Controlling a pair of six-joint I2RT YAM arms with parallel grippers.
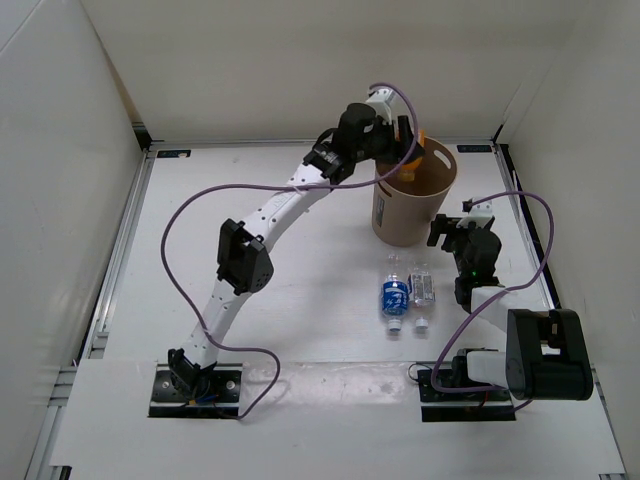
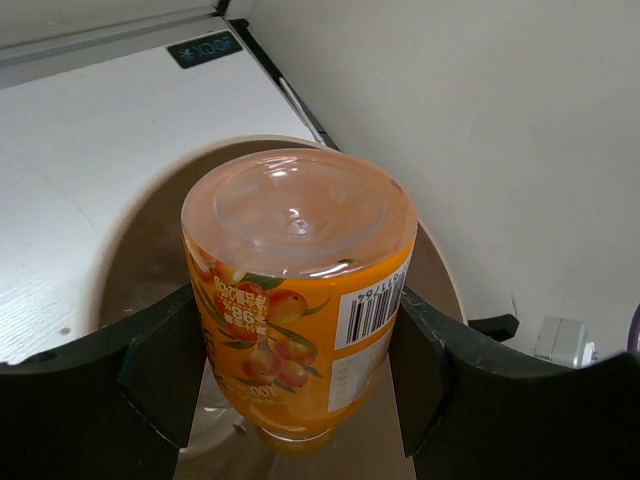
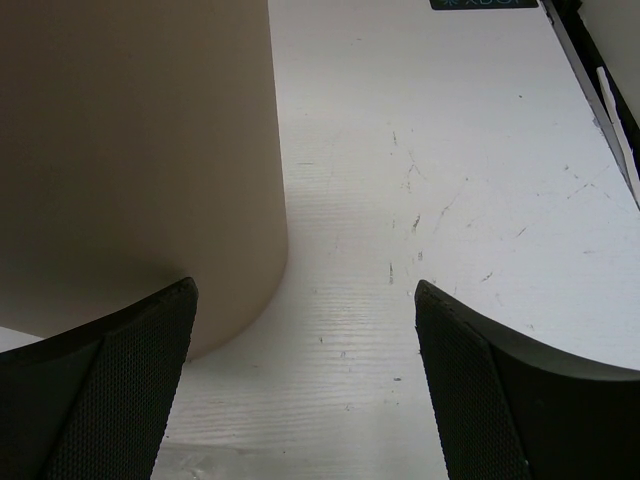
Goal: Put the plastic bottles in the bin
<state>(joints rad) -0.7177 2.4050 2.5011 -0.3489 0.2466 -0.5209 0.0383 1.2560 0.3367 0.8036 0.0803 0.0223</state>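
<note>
My left gripper is shut on the orange bottle and holds it cap-down over the open top of the tan bin. In the left wrist view the orange bottle sits between my fingers, base toward the camera, with the bin's rim around it. The blue-labelled bottle and the white-labelled bottle lie side by side on the table in front of the bin. My right gripper is open and empty just right of the bin. The long clear bottle is not clearly in view.
White walls enclose the table on three sides. A black rail runs along the table's right edge, close to my right arm. Purple cables loop from both arms.
</note>
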